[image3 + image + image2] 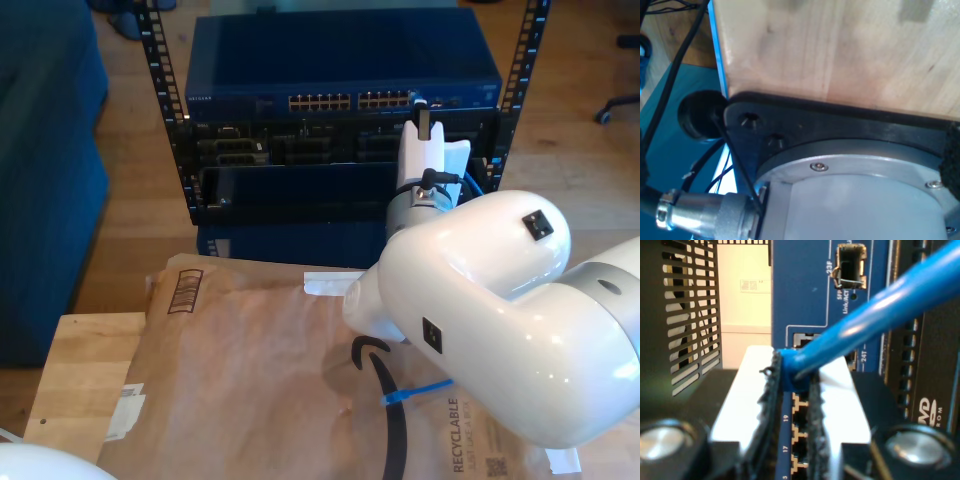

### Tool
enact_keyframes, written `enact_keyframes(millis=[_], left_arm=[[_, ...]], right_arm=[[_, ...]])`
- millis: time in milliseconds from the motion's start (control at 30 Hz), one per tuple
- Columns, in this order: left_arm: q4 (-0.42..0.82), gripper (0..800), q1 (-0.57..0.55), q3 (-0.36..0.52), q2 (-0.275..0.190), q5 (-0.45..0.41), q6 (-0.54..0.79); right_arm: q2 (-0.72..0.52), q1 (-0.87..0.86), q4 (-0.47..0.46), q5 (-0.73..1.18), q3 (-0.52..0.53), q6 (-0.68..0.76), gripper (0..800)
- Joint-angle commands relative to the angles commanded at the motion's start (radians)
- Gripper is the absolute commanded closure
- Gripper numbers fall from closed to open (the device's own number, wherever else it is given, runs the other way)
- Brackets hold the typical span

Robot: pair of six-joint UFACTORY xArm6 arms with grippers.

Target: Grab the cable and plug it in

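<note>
My second gripper [796, 390] is pinching the plug end of the blue cable [880, 310] between its two padded fingers [769, 390], the jaws closed tight on the blue plug, which is sitting right at the row of ports on the blue network switch [800, 285]. Ports numbered 17 and 19 are showing between the fingers, below the plug; whether the plug is already seated in a port cannot be told. The cable is running up and away from the plug, across the front of the switch. In the exterior view, the white arm [480, 290] is reaching from the exterior view's right toward the rack [340, 120], with my second gripper [424, 118] raised at the switch's port row near the exterior view's right end. A short stretch of the cable [412, 394] is lying on the brown paper packaging [250, 370] beneath the arm. My first gripper's camera is looking at a wooden surface [840, 45], a black mounting plate [840, 125] and a metal connector [705, 210]; that gripper is open.
</note>
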Motion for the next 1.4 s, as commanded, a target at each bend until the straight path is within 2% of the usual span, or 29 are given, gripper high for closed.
enact_keyframes(millis=[1400], left_arm=[[0.0,1,0.0,0.0,0.0,0.0,0.0]], right_arm=[[0.012,-0.011,0.0,-0.002,-0.014,0.0,800]])
